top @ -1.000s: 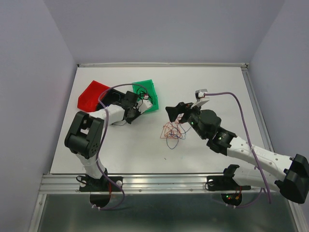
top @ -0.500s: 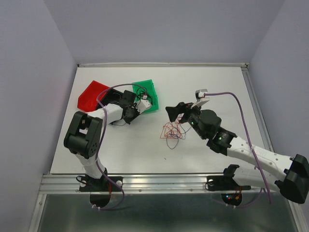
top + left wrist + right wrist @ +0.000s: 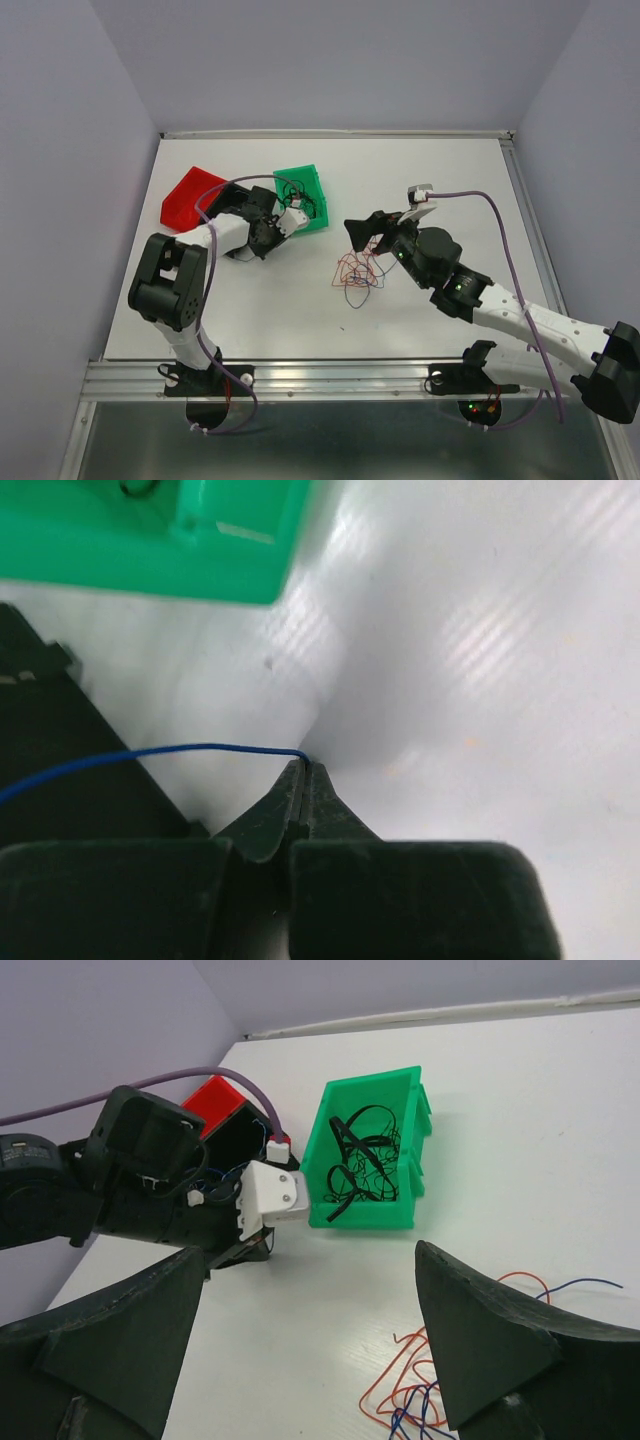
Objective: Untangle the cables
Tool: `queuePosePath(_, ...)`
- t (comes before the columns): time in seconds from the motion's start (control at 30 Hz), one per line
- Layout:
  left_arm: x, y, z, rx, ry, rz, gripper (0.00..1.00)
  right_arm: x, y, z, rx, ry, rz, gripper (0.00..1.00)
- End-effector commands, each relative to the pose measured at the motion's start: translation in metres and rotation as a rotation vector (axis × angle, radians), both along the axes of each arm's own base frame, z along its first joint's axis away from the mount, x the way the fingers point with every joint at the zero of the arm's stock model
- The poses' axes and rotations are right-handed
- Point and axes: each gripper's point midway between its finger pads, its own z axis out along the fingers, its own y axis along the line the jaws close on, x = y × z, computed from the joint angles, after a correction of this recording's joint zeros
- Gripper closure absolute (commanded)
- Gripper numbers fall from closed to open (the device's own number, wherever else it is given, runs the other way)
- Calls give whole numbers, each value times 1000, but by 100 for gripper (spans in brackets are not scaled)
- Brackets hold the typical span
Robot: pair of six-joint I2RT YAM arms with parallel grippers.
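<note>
A clump of thin red and blue cables (image 3: 357, 271) lies on the white table, also low right in the right wrist view (image 3: 470, 1380). Black cables (image 3: 365, 1155) lie in a green bin (image 3: 305, 187). My left gripper (image 3: 302, 770) is shut on a thin blue cable (image 3: 190, 750) that trails left, close above the table beside the green bin (image 3: 150, 540). My right gripper (image 3: 362, 230) is open and empty, high above the clump's far edge; its fingers (image 3: 480, 1345) frame the view.
A red bin (image 3: 190, 195) stands left of the green bin, behind the left arm (image 3: 150, 1180). A black bin sits between them, under the left wrist. The table's raised rim (image 3: 340, 133) runs along the back.
The left gripper has closed on the blue cable. The right arm has barely moved.
</note>
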Motion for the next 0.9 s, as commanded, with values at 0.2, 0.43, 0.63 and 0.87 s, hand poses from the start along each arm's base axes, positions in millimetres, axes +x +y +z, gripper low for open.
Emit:
queuePosePath(0.2,-1,4,120,-161,-77,-29,100,-1,-1,6,17,-23,-7,10)
queuePosePath(0.43,7,20,142,-196,-89,-4,100,-2,-1,6,19,-21,-3,10)
queuePosePath(0.63,30,47,145,-186,-112,50,100,-1,-1,5,21,-21,-3,10)
queuePosePath(0.87,62,73,119,-168,-100,117,100,-1,-1,5,21,-21,-3,10)
